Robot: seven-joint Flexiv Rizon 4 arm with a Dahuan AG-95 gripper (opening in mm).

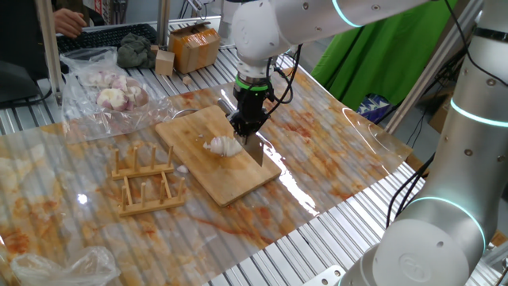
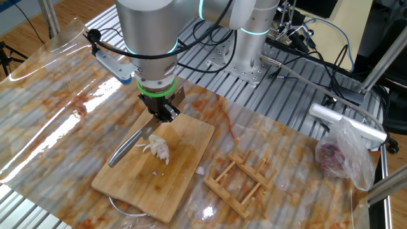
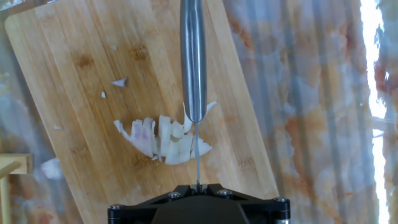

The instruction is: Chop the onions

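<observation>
A small pale onion [image 1: 221, 146], cut into several whitish wedges with a faint pink tinge, lies in a cluster on the wooden cutting board [image 1: 190, 131]. It also shows in the other fixed view [image 2: 159, 148] and in the hand view [image 3: 163, 139]. My gripper [image 1: 248, 125] is shut on a knife [image 3: 193, 62] and stands over the board. The blade [image 2: 130, 145] runs down along the right edge of the onion cluster, edge to the board. A few small onion bits [image 3: 119, 82] lie loose on the board.
A wooden dish rack [image 1: 147, 181] sits left of the board. A clear plastic bag of pinkish peeled onions [image 1: 111, 94] lies at the back left. A cardboard box [image 1: 194, 46] stands behind. A plastic sheet covers the table [image 1: 333, 151]. A crumpled bag [image 1: 59, 268] lies at the front left.
</observation>
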